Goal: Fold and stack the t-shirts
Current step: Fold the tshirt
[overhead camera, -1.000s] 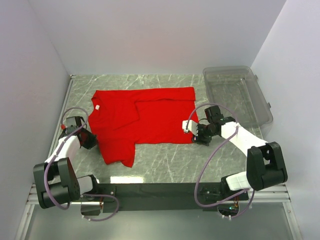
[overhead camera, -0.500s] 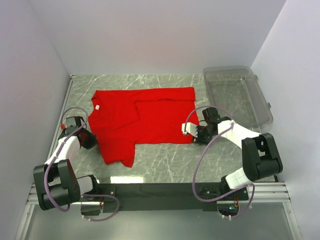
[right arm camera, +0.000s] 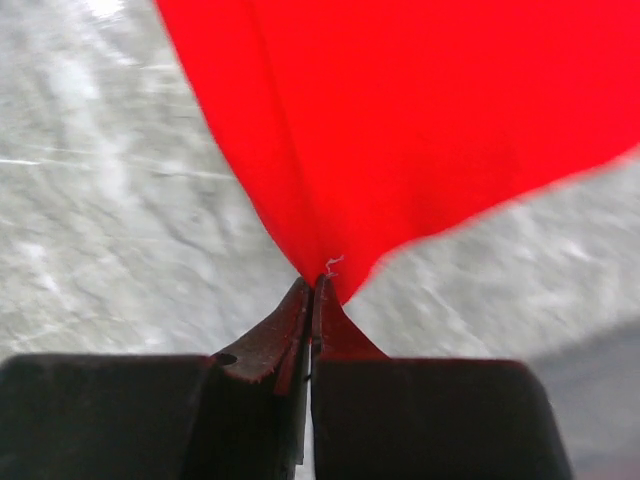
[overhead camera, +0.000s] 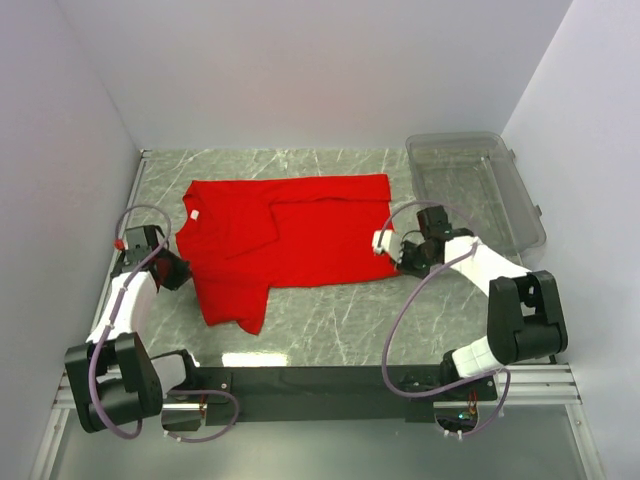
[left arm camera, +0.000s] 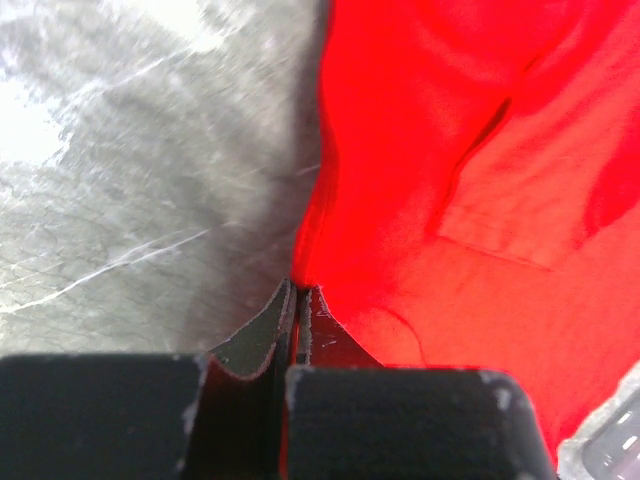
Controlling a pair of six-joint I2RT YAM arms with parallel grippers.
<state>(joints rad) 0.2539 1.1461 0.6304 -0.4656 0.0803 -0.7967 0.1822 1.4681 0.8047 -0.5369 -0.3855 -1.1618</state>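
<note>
T-shirt (overhead camera: 300,245), just one, pinched by left claw (left arm camera: 298,289) and right claw (right arm camera: 313,283); one bin (overhead camera: 475,185) beside.

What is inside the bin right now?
Only its bare bottom shows through the clear bin; no shirt in it. The right arm hides its near-left corner.

A: The overhead view is bright and even with soft shadows, and a white glare patch on the marble table (overhead camera: 250,358) at lower centre.

B: Both wrist views are blurrier. The marble is smeared, with glare at upper left in the left one, and the red t-shirt (right arm camera: 420,120) looks oversaturated.
</note>
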